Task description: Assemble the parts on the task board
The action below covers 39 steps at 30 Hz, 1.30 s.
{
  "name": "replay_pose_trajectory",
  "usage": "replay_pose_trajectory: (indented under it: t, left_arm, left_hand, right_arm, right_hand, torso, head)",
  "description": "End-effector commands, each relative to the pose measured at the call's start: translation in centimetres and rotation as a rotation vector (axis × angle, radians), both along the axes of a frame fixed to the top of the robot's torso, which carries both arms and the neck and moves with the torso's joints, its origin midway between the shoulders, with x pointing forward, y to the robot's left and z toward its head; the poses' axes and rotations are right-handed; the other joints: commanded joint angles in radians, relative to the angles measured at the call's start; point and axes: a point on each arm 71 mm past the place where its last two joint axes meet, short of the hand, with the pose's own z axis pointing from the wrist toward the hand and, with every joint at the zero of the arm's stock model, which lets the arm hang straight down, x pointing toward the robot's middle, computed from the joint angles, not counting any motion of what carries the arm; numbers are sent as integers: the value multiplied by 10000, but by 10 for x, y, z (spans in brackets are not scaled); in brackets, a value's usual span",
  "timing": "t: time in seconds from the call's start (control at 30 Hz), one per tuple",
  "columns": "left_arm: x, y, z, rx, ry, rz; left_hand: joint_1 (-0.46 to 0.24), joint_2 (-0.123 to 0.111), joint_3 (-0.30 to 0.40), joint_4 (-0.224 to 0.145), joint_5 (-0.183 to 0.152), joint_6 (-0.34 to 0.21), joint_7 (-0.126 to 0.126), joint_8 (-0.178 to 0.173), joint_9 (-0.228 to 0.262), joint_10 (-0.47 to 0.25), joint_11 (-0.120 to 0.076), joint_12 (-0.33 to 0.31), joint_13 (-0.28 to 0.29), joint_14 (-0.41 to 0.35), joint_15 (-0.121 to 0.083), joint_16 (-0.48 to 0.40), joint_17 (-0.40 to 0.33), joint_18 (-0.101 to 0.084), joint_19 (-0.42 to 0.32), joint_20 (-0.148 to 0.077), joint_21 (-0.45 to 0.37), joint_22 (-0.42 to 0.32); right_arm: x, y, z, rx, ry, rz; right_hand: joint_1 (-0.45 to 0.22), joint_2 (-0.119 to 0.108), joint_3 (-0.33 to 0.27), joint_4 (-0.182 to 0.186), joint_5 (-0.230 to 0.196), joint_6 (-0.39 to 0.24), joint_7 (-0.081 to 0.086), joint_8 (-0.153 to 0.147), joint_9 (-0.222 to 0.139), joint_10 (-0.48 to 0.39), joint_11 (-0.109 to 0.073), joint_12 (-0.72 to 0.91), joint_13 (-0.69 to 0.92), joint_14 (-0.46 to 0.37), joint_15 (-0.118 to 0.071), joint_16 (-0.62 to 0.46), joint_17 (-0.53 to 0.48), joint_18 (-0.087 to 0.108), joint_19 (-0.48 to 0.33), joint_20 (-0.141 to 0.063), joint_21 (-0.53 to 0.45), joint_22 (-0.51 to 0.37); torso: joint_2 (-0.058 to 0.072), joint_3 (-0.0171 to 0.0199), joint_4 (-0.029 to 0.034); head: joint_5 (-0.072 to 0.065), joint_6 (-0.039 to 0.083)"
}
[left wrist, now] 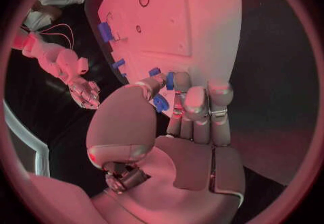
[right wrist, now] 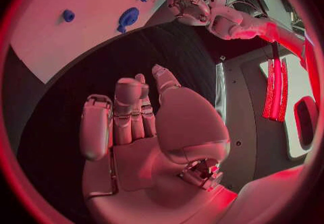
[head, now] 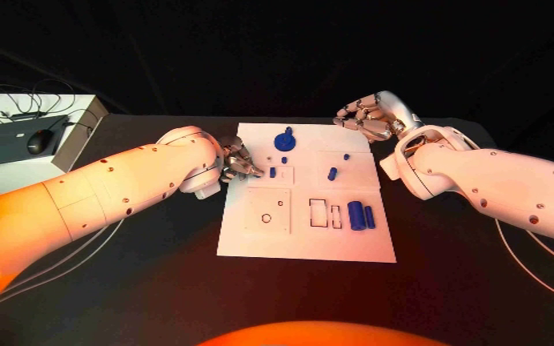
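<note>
Task board, the white rectangular plate (head: 266,234), sits centre frame in the head view, blue plastic parts on its upper and right areas. Left hand (head: 239,162) at the board's left edge, fingertips by a small blue peg (head: 272,173).

Left wrist view: fingers curled around the peg (left wrist: 169,80); can't tell if it's actually pinched. Risk: peg slips or tips.

Right wrist view: right hand (right wrist: 138,127) loosely open, empty, off the board over black table (right wrist: 61,127).

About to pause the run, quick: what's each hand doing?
Left hand: fingers pinch a small blue part at the task board.
Right hand: open, holds nothing.
</note>
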Motion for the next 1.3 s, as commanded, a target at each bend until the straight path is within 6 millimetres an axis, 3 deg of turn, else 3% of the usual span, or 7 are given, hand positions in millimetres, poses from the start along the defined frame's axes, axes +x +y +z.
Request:
replay_pose_trajectory:
  t: [0.03,1.3]
  left_arm:
    - [0,-2,0,157,-79,-106]
    - [1,0,-6,1353,205,-445]
  left_hand:
    - [117,24,820,-733,16,185,-130,22,22,60,-28,-43,13,71,-32,-8,17,-139,11,-45,24,15]
    - [221,-2,781,-707,-36,222,-118,-86,2,63,-17,-67,39,71,-14,5,112,-134,10,-12,28,63]
  right_arm:
    - [-1,2,0,-71,2,146]
    - [-1,0,0,-90,15,131]
  right_hand:
    - [-37,38,-43,-25,38,46,25,-39,-13,11,-72,-21,11,59,-20,-48,16,-174,914,-50,30,1905]
    - [-64,46,-45,-7,40,51,23,-39,-17,27,-73,-12,22,64,-22,-52,20,-176,915,-52,37,1905]
  torso:
    - [5,-2,1]
    - [1,-11,4]
  head:
    - [-17,-21]
    - [-45,-40]
